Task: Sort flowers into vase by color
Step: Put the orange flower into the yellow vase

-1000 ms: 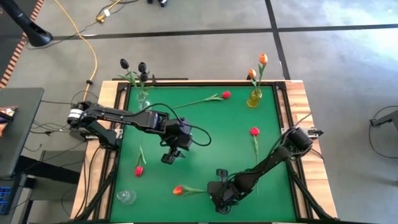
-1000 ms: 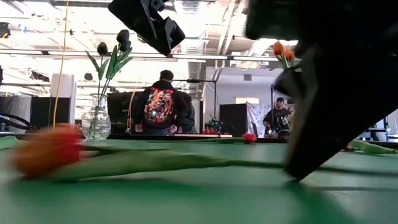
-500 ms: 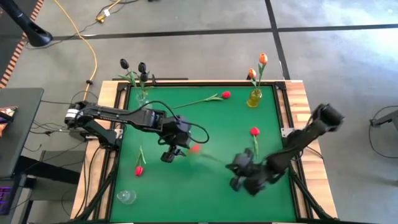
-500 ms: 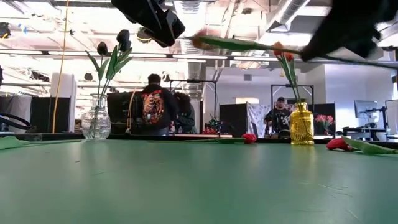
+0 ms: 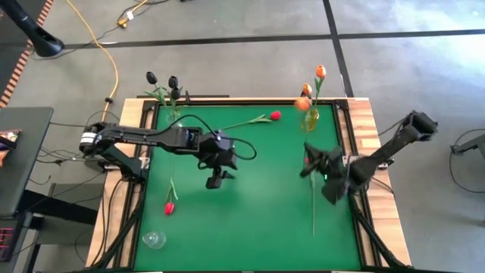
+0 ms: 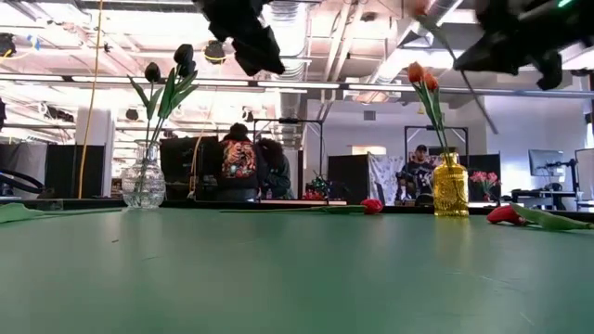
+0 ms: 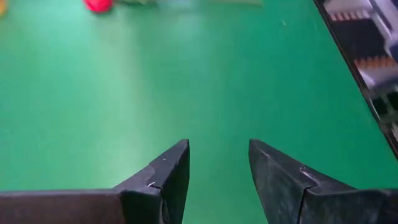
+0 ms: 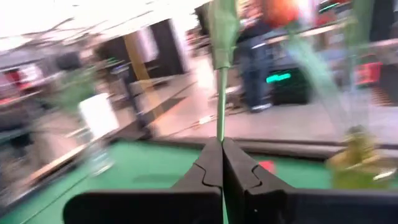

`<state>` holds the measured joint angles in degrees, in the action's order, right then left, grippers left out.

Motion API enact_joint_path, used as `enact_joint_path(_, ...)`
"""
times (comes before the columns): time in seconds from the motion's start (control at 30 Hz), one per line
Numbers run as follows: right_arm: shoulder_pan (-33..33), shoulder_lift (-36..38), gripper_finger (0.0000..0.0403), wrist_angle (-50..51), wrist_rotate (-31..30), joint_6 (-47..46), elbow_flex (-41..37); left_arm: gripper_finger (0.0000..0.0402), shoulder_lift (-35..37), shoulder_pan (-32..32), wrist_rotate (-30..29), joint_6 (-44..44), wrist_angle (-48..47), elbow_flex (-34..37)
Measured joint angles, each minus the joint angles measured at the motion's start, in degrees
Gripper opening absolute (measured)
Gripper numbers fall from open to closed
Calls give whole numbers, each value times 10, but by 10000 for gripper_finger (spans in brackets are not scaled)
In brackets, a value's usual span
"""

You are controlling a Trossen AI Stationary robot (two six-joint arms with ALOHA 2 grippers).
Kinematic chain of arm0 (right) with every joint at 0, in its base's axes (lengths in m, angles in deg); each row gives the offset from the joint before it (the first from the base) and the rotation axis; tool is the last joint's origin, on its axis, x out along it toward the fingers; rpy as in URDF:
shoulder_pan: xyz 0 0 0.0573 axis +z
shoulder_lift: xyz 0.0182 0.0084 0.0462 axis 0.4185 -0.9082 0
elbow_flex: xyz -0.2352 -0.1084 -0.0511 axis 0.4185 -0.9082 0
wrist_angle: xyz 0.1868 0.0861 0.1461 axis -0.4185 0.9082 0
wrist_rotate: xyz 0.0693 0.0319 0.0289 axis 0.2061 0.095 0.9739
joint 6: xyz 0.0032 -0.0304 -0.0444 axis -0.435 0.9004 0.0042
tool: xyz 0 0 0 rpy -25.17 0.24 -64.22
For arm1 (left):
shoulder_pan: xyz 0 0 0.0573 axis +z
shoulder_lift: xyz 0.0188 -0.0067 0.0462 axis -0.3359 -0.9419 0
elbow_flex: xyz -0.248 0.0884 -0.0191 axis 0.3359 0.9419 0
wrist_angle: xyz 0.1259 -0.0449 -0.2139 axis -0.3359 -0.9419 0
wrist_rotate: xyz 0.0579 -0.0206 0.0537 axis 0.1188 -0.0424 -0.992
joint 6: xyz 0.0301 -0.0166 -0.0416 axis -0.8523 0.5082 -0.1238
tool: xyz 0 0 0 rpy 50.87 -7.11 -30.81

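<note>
Green table [image 5: 250, 220] bears red tulips [image 5: 169, 207] and vases [image 5: 154, 240].

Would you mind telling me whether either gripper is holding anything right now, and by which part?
The right gripper is shut on the green stem of an orange tulip, carried near the yellow vase. The left gripper is open and empty.

Two dark, jointed arms, black throughout; looping black cable [image 5: 241, 154] along the left one; matte wedge-shaped fingers [image 7: 163, 180], edges faintly scuffed pale.
</note>
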<state>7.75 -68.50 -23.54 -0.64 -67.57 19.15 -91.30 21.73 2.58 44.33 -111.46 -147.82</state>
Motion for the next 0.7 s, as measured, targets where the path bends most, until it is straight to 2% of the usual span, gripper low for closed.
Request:
enact_joint_path(0.23,-114,118,18,96,-3,-10,-26,153,0,21,-51,58,92,0)
enact_joint_path(0.4,-148,212,18,172,14,1,-28,153,0,31,-71,84,134,0)
enact_joint_path(0.57,-177,317,18,166,105,134,-28,153,-1,42,-87,103,146,0)
enact_joint_path(0.7,-213,406,18,132,245,267,-28,153,-1,50,-87,113,160,0)
